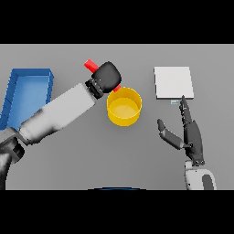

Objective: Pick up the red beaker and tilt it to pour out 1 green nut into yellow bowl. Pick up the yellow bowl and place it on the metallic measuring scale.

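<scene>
— Where's the beaker now?

— In my left hand, fingers curled round it, tipped over just above the far left rim of the bowl. Only its red ends show: one past my knuckles on the far side, a sliver by the bowl's rim.

— Any nut in the bowl yet?

— I can't make one out; the inside looks plain yellow. So I judge I'm mid-pour.

— How do you do it well?

— Tilt slowly, mouth held over the bowl's middle and not its edge, and level off the moment one nut drops. A quick tip could spill several.

— And your right hand?

— Released, fingers straight, on the near right, fingertips close to the scale. It holds nothing.

— What are these things like?

— The bowl is a round, straight-walled tub, smooth and glossy-looking. The scale is a flat, pale square plate, far right of the bowl. A blue tray with raised walls sits far left, on the matte grey table.
</scene>
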